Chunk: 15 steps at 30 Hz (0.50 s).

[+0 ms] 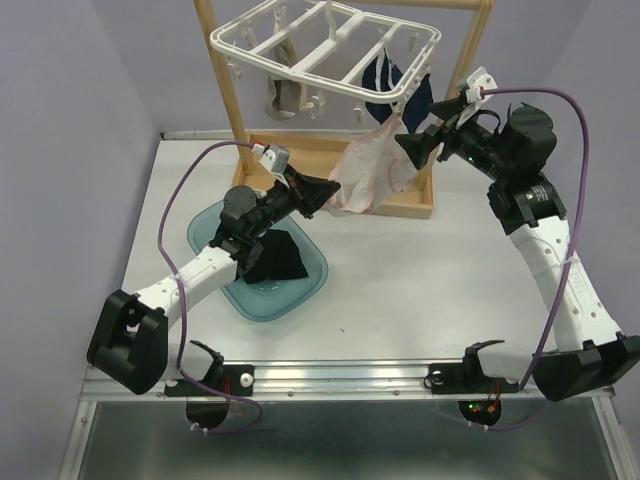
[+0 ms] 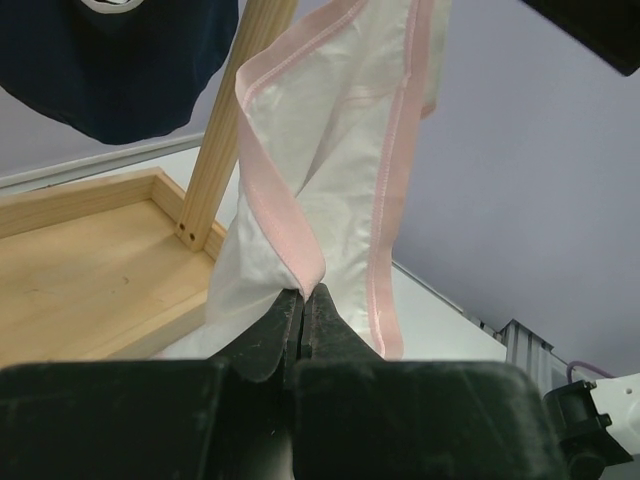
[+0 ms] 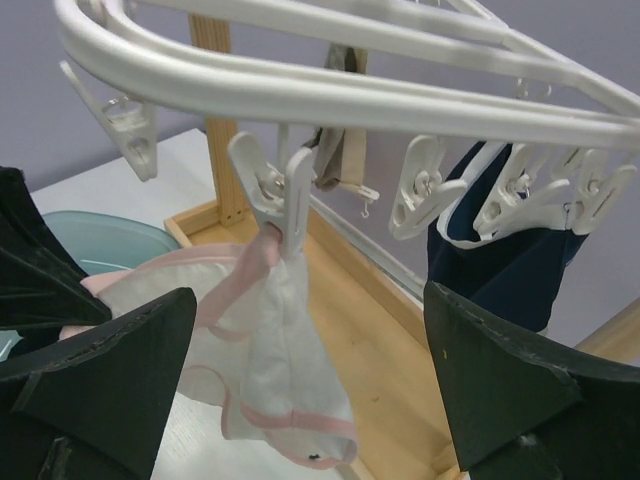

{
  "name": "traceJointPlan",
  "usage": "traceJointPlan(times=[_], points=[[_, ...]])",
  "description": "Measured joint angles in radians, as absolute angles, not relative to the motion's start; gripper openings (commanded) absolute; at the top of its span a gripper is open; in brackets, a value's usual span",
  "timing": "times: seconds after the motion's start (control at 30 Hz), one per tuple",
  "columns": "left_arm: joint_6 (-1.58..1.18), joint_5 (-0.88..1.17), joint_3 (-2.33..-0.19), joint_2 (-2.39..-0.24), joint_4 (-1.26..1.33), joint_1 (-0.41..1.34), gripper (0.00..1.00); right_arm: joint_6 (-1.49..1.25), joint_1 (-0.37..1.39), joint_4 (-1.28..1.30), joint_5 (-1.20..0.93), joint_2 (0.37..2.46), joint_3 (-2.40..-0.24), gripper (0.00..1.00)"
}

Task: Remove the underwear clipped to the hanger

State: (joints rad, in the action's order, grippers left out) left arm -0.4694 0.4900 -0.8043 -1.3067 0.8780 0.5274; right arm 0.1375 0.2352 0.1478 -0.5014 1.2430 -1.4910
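Observation:
The white hanger (image 1: 325,45) hangs from a wooden stand. A pale pink-white underwear (image 1: 368,170) dangles from one clip (image 3: 280,195) at the rack's front edge, its pink band still in the clip. My left gripper (image 1: 325,195) is shut on this garment's lower pink hem (image 2: 300,275). My right gripper (image 1: 415,150) stands wide open just below the clip, its fingers on either side of the hanging cloth (image 3: 290,370) without touching it. A navy underwear (image 1: 400,95) and a beige one (image 1: 285,95) also hang from the rack. A black one (image 1: 275,258) lies in a teal basin.
The teal basin (image 1: 300,285) sits on the table under my left arm. The stand's wooden base tray (image 1: 410,205) and upright post (image 1: 225,80) are close behind both grippers. Empty white clips (image 3: 425,190) dangle beside the held garment.

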Motion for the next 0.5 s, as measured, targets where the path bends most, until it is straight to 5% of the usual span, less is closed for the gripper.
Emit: traceJointPlan(times=[0.5], points=[[-0.471,0.481,-0.800,-1.313,0.909,0.608,0.00,0.119,0.386,-0.053,-0.350,1.246,-1.397,1.00]])
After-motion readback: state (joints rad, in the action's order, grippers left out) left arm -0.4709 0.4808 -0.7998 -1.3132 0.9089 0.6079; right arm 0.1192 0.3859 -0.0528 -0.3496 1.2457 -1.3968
